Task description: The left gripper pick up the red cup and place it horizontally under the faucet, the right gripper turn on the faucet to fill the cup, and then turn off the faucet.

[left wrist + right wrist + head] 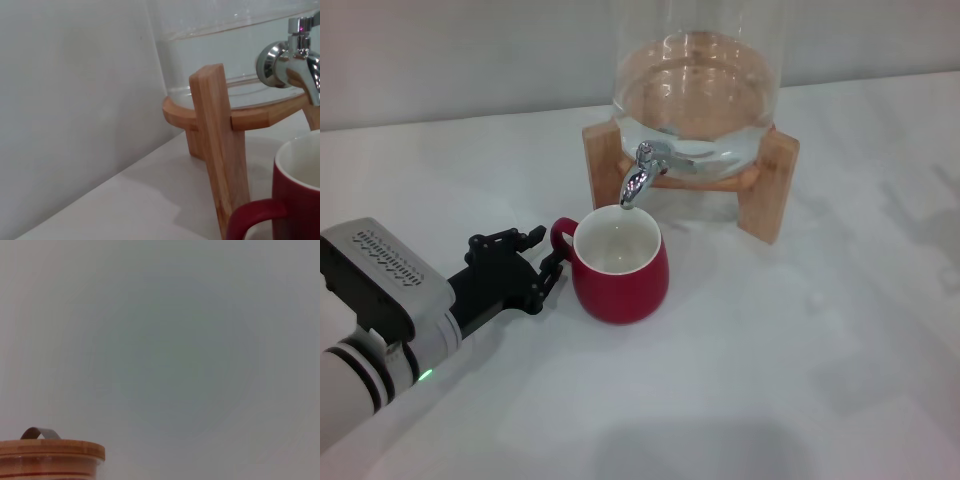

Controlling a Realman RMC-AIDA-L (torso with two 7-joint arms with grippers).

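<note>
My head camera looked forward and down over the white surface (770, 380), taking in the dispenser (695, 90) on its wooden stand (775, 185) at the far side. My left wrist camera sat low and close, facing the stand's leg (220, 165), faucet (292, 60) and red cup (295, 200), all shared with the head view. My right wrist camera faced a blank wall, catching only a wooden lid (50, 449).

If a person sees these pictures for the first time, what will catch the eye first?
First comes the red cup, standing upright on the white table with its mouth under the chrome faucet. Next, the left gripper sits at the cup's handle, and behind them the glass dispenser rests on its wooden stand.
</note>
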